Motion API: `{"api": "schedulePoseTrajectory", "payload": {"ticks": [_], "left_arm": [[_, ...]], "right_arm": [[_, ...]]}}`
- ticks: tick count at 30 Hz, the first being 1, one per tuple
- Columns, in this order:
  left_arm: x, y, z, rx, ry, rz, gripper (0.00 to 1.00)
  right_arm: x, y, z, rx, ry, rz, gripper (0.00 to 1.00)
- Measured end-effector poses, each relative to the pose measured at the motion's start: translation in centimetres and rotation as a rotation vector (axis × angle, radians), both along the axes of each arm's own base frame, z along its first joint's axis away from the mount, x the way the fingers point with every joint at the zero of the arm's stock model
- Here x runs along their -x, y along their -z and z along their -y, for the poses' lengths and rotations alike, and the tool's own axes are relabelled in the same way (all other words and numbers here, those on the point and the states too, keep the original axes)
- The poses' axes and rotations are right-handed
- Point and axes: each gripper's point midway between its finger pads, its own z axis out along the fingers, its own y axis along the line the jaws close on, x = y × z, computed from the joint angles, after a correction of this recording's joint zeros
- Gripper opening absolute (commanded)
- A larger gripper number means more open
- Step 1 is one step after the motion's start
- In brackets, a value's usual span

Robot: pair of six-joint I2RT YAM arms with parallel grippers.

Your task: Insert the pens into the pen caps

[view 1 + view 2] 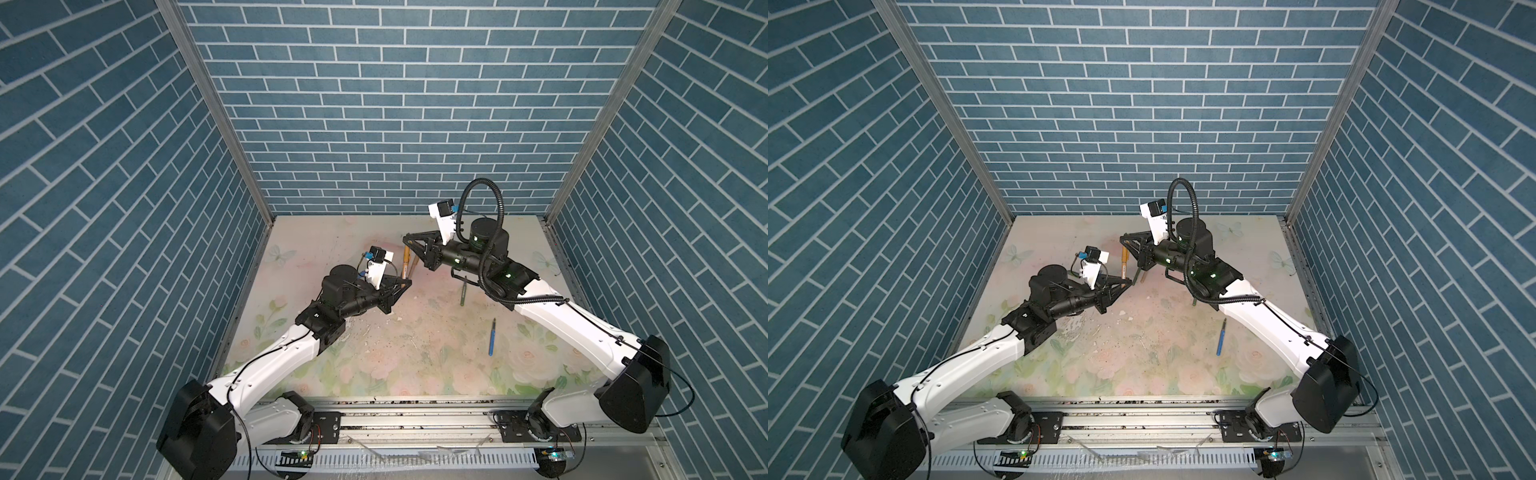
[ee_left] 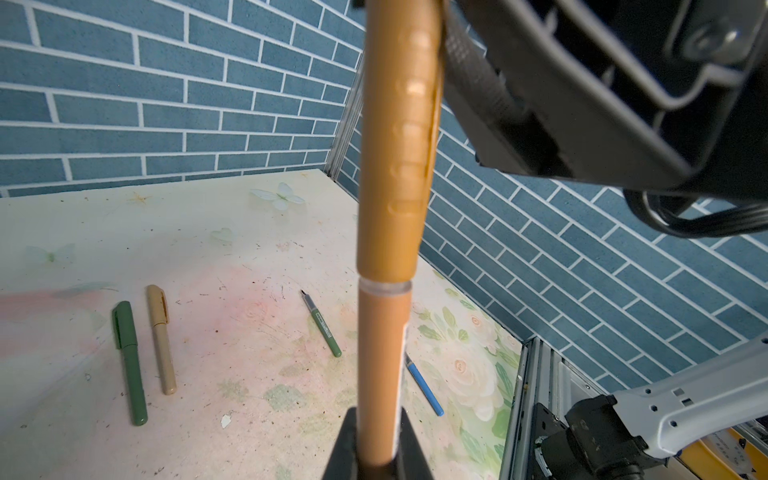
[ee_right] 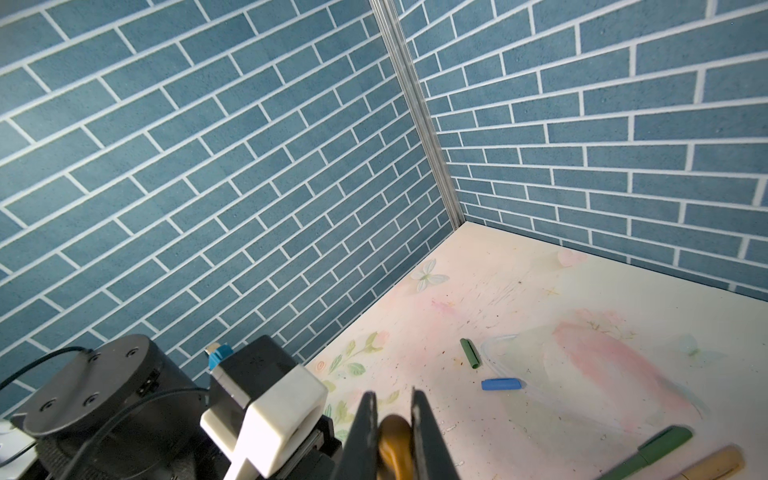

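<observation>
- The left gripper [image 1: 405, 284] is clenching the lower barrel of the orange-brown pen [image 1: 405, 266]; in its wrist view the left gripper [image 2: 378, 455] is pressing the barrel from both sides.
- The orange-brown pen [image 2: 380, 365] is being held clear of the table [image 1: 332, 249], toward the back and around the middle.
- The amber cap [image 2: 392, 166] is sitting over that pen's far end, in line with it, with a thin clear ring showing between cap rim and barrel.
- The right gripper [image 1: 405, 240] is grasping the amber cap [image 3: 394, 440]; in its wrist view the right gripper [image 3: 392, 395] is closing on the cap from both sides.
- A capped green pen [image 2: 131, 365] and a capped tan pen [image 2: 160, 338] are lying side by side on the table, apart from the orange-brown pen.
- A green cap [image 3: 470, 353] and a blue cap [image 3: 500, 384] are lying near each other, beyond the orange-brown pen.
- An uncapped dark green pen [image 1: 463, 293] is lying to the right of the orange-brown pen, partly under the right arm.
- An uncapped blue pen [image 1: 492, 336] is lying farther right of the orange-brown pen and nearer the front.
</observation>
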Motion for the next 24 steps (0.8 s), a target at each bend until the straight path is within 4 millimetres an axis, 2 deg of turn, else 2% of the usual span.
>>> {"api": "schedulePoseTrajectory", "payload": {"ticks": [8, 19, 24], "left_arm": [[0.4, 1.6, -0.8, -0.021, 0.012, -0.053, 0.00], [0.4, 1.8, -1.3, -0.016, 0.023, -0.062, 0.00], [0.6, 2.4, -1.6, -0.016, 0.034, -0.088, 0.00]], "right_arm": [[0.1, 2.2, -0.2, -0.019, 0.015, -0.041, 0.08], [0.2, 2.6, -0.6, -0.056, 0.028, -0.045, 0.07], [0.3, 3.6, -0.6, -0.066, 0.038, -0.059, 0.06]]}}
